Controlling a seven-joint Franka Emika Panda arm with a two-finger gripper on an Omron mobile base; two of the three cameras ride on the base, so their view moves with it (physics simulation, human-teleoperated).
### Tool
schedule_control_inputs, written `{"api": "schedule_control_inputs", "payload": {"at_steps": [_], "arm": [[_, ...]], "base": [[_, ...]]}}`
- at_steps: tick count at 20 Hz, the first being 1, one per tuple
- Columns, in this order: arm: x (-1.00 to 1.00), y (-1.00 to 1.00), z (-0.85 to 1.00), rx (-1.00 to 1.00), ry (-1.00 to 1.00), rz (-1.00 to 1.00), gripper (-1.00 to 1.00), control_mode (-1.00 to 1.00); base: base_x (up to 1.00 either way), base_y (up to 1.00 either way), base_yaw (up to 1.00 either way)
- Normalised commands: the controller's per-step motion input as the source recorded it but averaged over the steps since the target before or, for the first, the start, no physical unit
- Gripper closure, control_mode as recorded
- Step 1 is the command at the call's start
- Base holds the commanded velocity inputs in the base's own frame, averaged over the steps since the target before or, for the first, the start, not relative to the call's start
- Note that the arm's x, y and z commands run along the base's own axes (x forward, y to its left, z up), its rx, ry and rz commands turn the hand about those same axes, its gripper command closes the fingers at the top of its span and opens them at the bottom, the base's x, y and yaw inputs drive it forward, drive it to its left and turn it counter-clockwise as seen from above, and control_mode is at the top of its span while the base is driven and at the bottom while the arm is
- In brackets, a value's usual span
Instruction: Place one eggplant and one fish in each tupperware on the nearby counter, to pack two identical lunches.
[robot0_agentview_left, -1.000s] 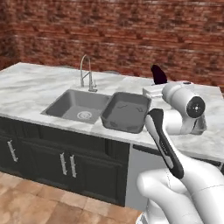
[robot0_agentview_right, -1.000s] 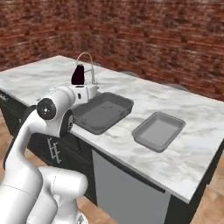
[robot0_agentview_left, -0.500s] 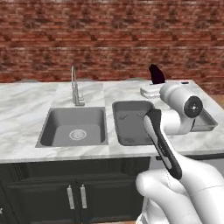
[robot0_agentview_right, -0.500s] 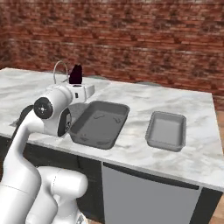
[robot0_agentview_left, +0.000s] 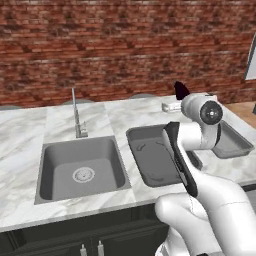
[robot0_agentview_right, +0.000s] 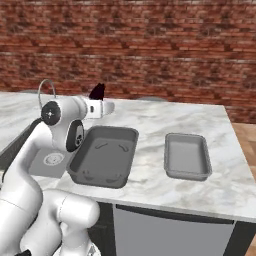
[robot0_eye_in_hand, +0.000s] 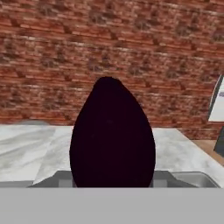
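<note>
My gripper (robot0_agentview_right: 98, 99) is shut on a glossy dark purple eggplant (robot0_eye_in_hand: 112, 135), held upright in the air above the back of the counter (robot0_agentview_right: 150, 120). The eggplant (robot0_agentview_left: 181, 90) pokes up just past my white hand, and its tip (robot0_agentview_right: 97, 91) stands above the large tub's far edge. The large, deep, dark grey tupperware (robot0_agentview_left: 150, 162) (robot0_agentview_right: 105, 155) sits right of the sink with nothing in it. The smaller, lighter tupperware (robot0_agentview_right: 186, 155) (robot0_agentview_left: 234, 143) lies further right, also with nothing in it. The fish is out of view.
A steel sink (robot0_agentview_left: 82, 167) with a faucet (robot0_agentview_left: 76, 112) is set into the counter left of the tubs. A brick wall (robot0_agentview_left: 100, 50) backs the counter. The counter's right end (robot0_agentview_right: 235, 150) drops off beside the small tub.
The whole picture has shifted as the base moved, so the counter is now seen more square-on. The eggplant stays held in the gripper in the same raised pose.
</note>
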Motion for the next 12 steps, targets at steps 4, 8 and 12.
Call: {"api": "schedule_control_inputs", "payload": {"at_steps": [4, 8, 12], "arm": [[0.07, -0.07, -0.25, 0.0, 0.86, -0.03, 1.0, -1.0], [0.0, 0.08, -0.36, 0.0, 0.7, 0.04, 1.0, -1.0], [0.01, 0.18, -0.65, 0.0, 0.46, 0.12, 1.0, -1.0]], "base": [[0.0, 0.0, 0.0], [0.0, 0.0, 0.0], [0.0, 0.0, 0.0]]}}
